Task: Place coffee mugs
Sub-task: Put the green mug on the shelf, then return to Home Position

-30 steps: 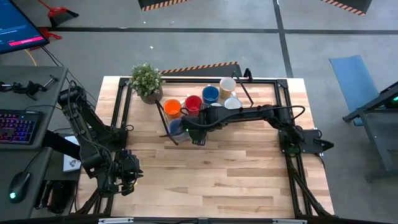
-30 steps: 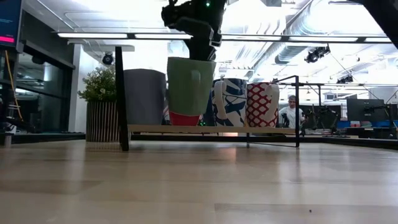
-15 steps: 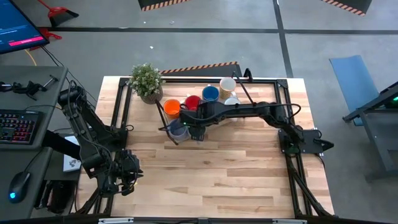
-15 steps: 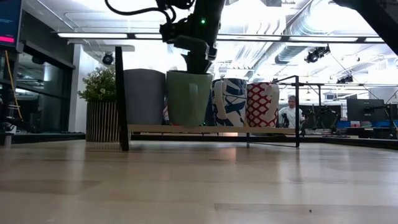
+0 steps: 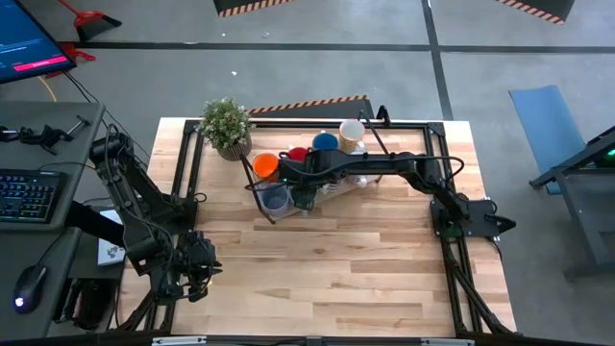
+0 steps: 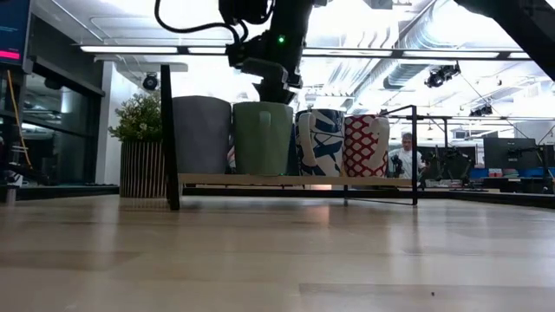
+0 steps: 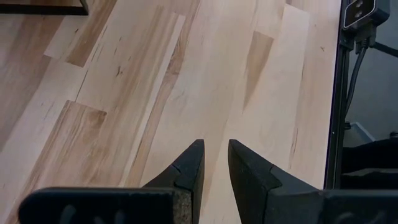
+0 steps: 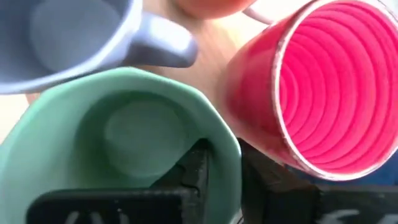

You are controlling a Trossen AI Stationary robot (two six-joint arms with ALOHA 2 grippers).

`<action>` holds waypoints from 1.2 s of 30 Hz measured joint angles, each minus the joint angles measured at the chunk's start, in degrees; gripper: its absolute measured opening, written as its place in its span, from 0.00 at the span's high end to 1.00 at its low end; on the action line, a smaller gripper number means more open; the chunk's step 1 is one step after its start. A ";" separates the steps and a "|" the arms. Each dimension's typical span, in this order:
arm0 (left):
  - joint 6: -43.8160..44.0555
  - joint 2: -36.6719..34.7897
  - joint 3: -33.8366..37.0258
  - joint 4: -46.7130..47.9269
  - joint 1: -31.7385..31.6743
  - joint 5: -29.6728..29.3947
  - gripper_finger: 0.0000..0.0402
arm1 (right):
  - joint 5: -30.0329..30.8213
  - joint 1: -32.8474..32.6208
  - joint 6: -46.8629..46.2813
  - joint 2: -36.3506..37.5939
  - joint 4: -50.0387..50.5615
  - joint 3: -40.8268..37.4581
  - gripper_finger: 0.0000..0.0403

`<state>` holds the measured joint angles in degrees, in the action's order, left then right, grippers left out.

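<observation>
I am pinching the green mug's (image 8: 124, 137) rim between my right gripper's (image 8: 219, 171) narrow fingers, the mug sitting on the rack (image 6: 286, 179) at the bench's (image 5: 327, 269) twelve o'clock beside the red mug (image 8: 311, 93), so I should be releasing gently and lifting straight up.

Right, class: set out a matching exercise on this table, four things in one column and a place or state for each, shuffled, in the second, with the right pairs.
Things
1. green mug
2. red mug
3. potted plant
4. left gripper

Places or states
A. over bare wood, holding nothing
B. at the table's far left corner
C. rim between the right gripper's fingers
D. open and empty, ribbed inside, beside the green one

Pairs: 1-C, 2-D, 3-B, 4-A
</observation>
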<state>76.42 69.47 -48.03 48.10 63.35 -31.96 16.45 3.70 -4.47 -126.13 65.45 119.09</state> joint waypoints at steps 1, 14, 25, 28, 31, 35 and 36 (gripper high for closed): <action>0.00 0.00 0.00 0.00 0.00 -0.04 0.85 | 0.02 0.10 0.00 0.00 -0.03 0.00 0.88; 1.38 0.00 -0.01 -0.24 0.00 -0.98 0.85 | 2.18 0.18 0.17 0.13 -0.78 0.11 0.79; -0.02 0.00 0.00 -0.25 0.02 -1.11 0.85 | 0.58 -2.42 -2.31 8.16 -0.84 0.14 0.79; -0.02 0.00 0.00 -0.35 0.00 -0.55 0.85 | -2.47 -4.67 -3.51 11.20 -0.33 0.17 0.79; -0.04 0.00 0.00 -0.37 0.02 -0.25 0.85 | -3.37 -7.97 -1.67 13.84 0.99 0.17 0.79; -0.09 0.00 0.00 -0.37 0.00 -0.24 0.85 | -2.69 -12.65 -0.48 16.87 5.89 0.17 0.79; -0.09 0.00 -0.01 -0.41 0.02 -0.22 0.85 | -2.55 -13.71 -1.47 17.36 7.60 0.17 0.79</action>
<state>76.34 69.47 -48.04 47.68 63.37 -32.18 13.90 -10.01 -5.93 -108.77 73.05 119.26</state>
